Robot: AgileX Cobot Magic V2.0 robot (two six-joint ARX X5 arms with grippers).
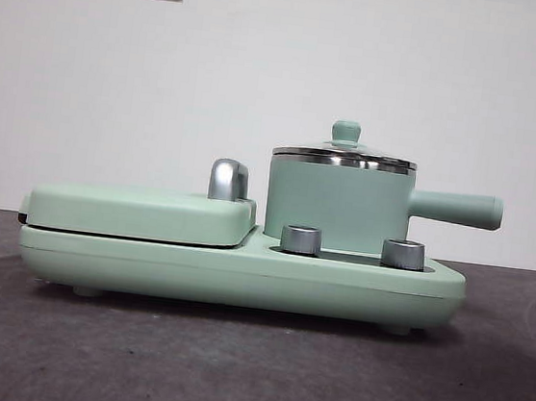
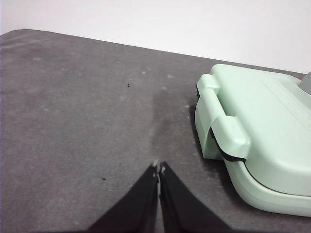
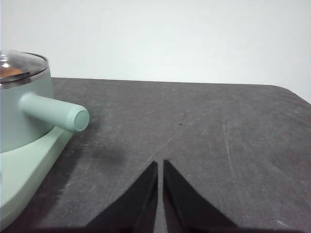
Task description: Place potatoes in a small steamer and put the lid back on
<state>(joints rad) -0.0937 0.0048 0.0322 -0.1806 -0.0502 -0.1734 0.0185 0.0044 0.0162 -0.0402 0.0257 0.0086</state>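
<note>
While both arms wait apart from the appliance, the left end effector is closed and empty over the desk, near the griddle at 9 o'clock. At 3 o'clock, the small steamer wears the lid, with an orange potato dimly visible under the glass. The right end effector, closed and empty, faces the side handle; a careless move could knock it and shift the lid.

Evenly and softly lit, probably from overhead. Only faint shadows under the cooker base and beneath the pot handle. Small bright glints on the glass lid, its steel rim and the two knobs. Slightly soft and grainy throughout; dark tabletop mottled. Wrist views paler, wall nearly washed out.
</note>
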